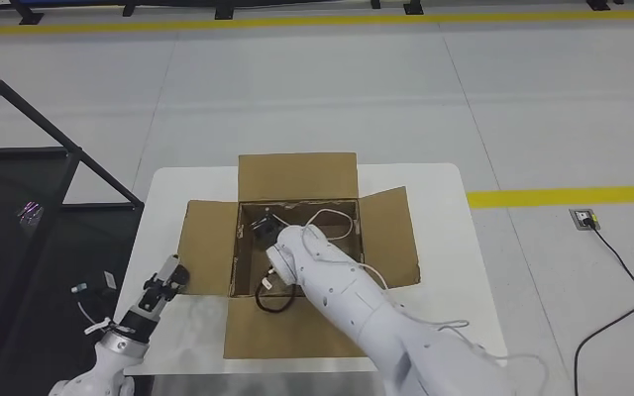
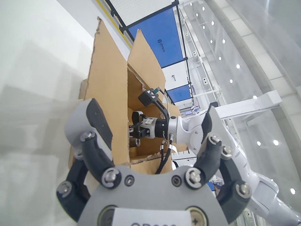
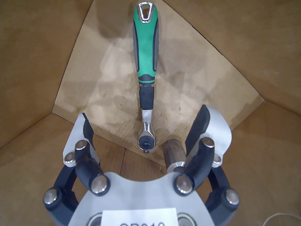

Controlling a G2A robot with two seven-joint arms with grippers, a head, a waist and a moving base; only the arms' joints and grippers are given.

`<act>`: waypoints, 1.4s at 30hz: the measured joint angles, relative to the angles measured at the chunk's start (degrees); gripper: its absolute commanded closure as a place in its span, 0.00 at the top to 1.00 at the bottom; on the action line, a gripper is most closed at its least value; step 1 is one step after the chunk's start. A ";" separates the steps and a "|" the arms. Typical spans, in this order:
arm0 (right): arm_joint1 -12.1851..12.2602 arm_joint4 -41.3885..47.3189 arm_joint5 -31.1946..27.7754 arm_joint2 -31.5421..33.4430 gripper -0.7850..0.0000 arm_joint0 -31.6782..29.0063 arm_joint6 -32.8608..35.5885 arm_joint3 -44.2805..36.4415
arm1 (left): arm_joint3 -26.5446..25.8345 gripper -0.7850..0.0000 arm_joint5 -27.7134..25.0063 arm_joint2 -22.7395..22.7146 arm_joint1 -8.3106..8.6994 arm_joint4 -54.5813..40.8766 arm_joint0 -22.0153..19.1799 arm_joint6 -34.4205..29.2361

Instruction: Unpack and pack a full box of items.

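An open cardboard box (image 1: 297, 178) stands in the middle of the white table (image 1: 446, 188), all flaps folded out. My right gripper (image 1: 263, 230) is down inside it, open. On the box floor lies a ratchet wrench (image 3: 145, 55) with a green and grey handle, its head pointing towards my right gripper (image 3: 144, 121), which hangs over the head end without touching. A dark metal cylinder (image 3: 172, 152) stands beside one finger. My left gripper (image 1: 166, 277) is open and holds nothing, low over the table outside the box's left flap (image 2: 105, 76). The left wrist view shows the right gripper (image 2: 136, 130) from the side.
A black frame and dark floor area (image 1: 40, 238) lie beyond the table's left edge. The arm's cables (image 1: 272, 302) hang into the box. A pale round rim (image 3: 282, 219) shows at the right wrist view's corner. Bare tabletop surrounds the flaps.
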 measured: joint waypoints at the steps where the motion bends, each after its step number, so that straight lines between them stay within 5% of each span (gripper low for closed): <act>1: -0.25 0.11 -0.27 0.16 0.79 0.10 0.01 0.72 | 0.02 1.00 0.14 0.04 0.00 -0.08 -0.02 0.12; 8: -1.66 -0.18 -2.04 0.84 0.67 0.40 0.40 4.62 | -0.57 1.00 -0.90 0.45 0.02 -0.31 0.20 0.29; 25: -1.83 -0.66 -2.83 1.53 0.64 -0.55 -0.37 6.48 | -2.65 1.00 -2.83 0.73 0.12 0.33 1.19 0.51; 28: -1.83 -0.66 -2.83 1.53 0.49 -0.55 -0.37 6.48 | -2.65 1.00 -2.83 0.73 0.12 0.33 1.19 0.51; 31: -1.83 -0.66 -2.83 1.53 0.49 -0.55 -0.37 6.48 | -2.65 1.00 -2.83 0.73 0.12 0.33 1.19 0.51; 32: -1.83 -0.66 -2.83 1.53 0.52 -0.55 -0.37 6.48 | -2.65 1.00 -2.83 0.73 0.12 0.33 1.19 0.51; 34: -1.83 -0.66 -2.83 1.53 1.00 -0.55 -0.37 6.48 | -2.65 1.00 -2.83 0.73 0.12 0.33 1.19 0.51; 42: -1.83 -0.66 -2.83 1.53 1.00 -0.55 -0.37 6.48 | -4.02 1.00 -4.39 -0.24 0.21 0.67 2.09 0.43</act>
